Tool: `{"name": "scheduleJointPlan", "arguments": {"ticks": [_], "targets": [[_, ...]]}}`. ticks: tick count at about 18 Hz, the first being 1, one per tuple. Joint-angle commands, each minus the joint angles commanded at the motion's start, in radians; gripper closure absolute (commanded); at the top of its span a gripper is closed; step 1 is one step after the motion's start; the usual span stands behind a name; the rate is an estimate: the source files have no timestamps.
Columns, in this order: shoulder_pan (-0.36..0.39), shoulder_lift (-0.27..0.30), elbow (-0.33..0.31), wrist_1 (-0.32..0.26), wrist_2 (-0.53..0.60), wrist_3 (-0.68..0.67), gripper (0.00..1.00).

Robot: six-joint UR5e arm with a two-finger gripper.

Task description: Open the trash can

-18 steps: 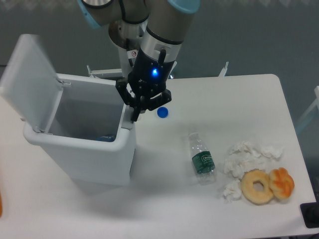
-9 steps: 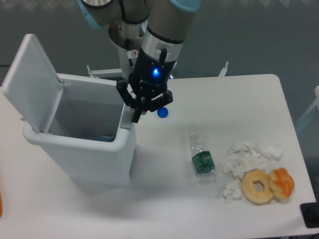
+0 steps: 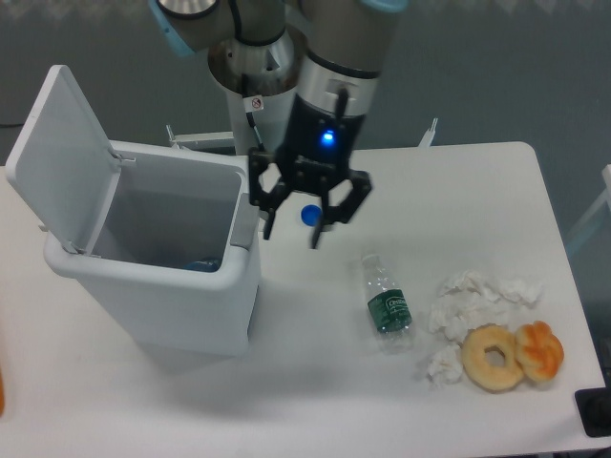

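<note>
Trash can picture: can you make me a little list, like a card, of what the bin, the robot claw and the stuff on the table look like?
trash can: white, lid swung up, inside open
gripper: fingers spread, holding nothing, just right of the bin
bottle cap: blue, on table behind gripper
bottle: clear, green label, lying down
tissues: crumpled, white
donuts: two, by the tissues

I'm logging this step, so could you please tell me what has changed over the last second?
The hand has moved right, away from the trash can's front rim, and its fingers, closed together earlier, are now spread open, holding nothing. The lid stays raised, and the bottle, blue cap, tissues and pastries have not moved.
</note>
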Motion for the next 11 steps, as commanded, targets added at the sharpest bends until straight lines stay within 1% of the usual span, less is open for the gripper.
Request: {"name": "scheduleJointPlan", "arguments": {"ticks": [3,5,7,9,11], "targets": [[0.020,-0.045,0.005,0.064,0.095,0.015,0.00],[0.028,-0.066,0.005,0.069,0.162,0.079,0.00],[0.060,-0.098,0.005,0.068,0.207,0.162,0.00],[0.089,-0.130,0.003,0.069,0.218,0.215,0.00],[0.126,-0.166,0.005,0.072,0.218,0.325,0.00]]}}
